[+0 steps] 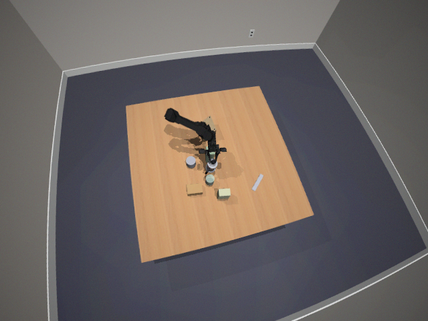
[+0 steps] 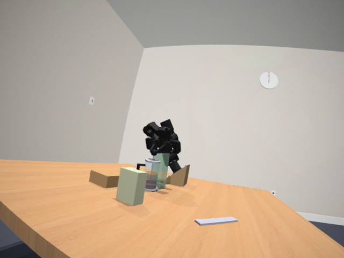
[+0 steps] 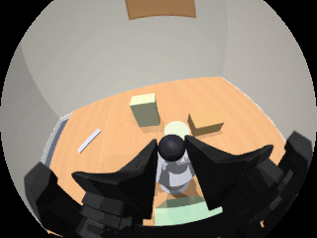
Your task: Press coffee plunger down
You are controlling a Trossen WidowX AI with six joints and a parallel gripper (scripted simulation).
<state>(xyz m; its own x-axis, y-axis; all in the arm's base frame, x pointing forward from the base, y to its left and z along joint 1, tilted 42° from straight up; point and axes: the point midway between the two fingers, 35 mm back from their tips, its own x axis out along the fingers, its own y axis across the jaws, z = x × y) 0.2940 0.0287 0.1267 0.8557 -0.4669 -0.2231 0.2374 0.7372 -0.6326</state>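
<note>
From left to right in the top view, the lilac cylinder (image 1: 190,161) came first, on the table (image 1: 158,221) (image 2: 83,219) (image 3: 116,119) near the press's handle side. Toward the table's near edge, the tan block (image 1: 194,189) (image 2: 104,178) (image 3: 206,123) lay flat, well apart from the arm. Next, the dark handle (image 1: 206,172) (image 2: 140,164) stuck out from the press, on the side of those two

The mint cylinder (image 1: 210,179) (image 3: 177,129) stood just beyond the press as seen from the arm, leaving little room on that side. The coffee press (image 1: 211,168) (image 2: 151,174) (image 3: 174,178) was upright on the table, under the gripper (image 1: 212,160) (image 2: 153,151) (image 3: 170,141), which was closed around the black plunger knob (image 3: 171,148). In the exterior view, the knob end stood a little above the lid (image 2: 152,160), so the plunger did not look fully down

The tall green block (image 1: 211,152) (image 2: 163,169) (image 3: 188,214) rose close behind the press, under the arm, crowding that side. Farther back was the brown wedge (image 1: 208,122) (image 2: 181,176). To the right, the pale green box (image 1: 223,193) (image 2: 131,186) (image 3: 146,110) stood upright, apart from the press, and the flat lilac strip (image 1: 257,182) (image 2: 216,221) (image 3: 89,141) lay farthest right, well out of the way
</note>
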